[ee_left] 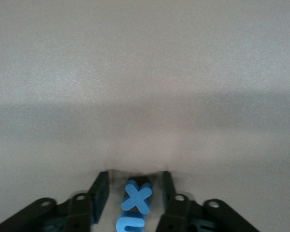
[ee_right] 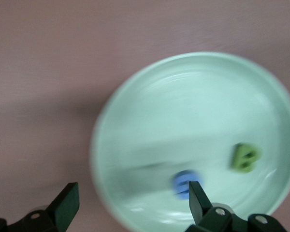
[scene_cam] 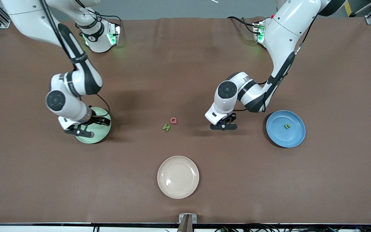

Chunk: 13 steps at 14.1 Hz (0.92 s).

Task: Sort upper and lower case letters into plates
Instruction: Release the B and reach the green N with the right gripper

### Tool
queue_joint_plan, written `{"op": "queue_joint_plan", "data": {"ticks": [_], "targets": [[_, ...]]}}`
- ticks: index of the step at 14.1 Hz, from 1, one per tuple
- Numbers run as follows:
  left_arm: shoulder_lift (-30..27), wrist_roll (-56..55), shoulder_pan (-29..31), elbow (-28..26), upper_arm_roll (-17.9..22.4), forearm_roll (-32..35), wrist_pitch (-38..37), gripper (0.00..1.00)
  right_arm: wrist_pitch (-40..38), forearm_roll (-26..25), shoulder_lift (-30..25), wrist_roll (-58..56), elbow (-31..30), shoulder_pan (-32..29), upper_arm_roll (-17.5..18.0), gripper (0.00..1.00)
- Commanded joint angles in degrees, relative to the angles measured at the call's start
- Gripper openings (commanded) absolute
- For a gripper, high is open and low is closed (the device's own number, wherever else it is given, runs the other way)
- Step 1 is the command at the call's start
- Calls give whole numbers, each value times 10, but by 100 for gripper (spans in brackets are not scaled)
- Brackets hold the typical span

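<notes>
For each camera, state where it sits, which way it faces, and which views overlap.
Front view: high across the table, facing both arms, light green plate, blue plate.
Left wrist view: on the left arm, facing down at blue x between left end effector fingers.
Right wrist view: above the light green plate; right end effector open.
Shared: front and right wrist views show that plate.

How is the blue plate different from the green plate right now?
The blue plate lies toward the left arm's end of the table; the light green plate lies toward the right arm's end. The blue plate has nothing above it, while the right tool hangs open over the light green plate. The blue plate holds one small green letter; the light green plate holds a green B and a blue letter. Both are round and shallow.
</notes>
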Motion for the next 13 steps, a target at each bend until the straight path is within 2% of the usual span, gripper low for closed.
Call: {"op": "queue_joint_plan", "data": {"ticks": [1,4,9,13], "targets": [[-7,-9,3,-11,-1,3,7,48,-9,7,-5,128,25,66,0,100],[-6,-9,3,-11,-1,3,7,45,-9,7,42,254,102,138,-1,100],[-6,-9,3,-10,-1,3,7,34,-13,4,139,373,213,214,-1,100],[-7,-9,2,-10,-1,3,7,24,20,-4,177,392,231,242,-6,97]]}}
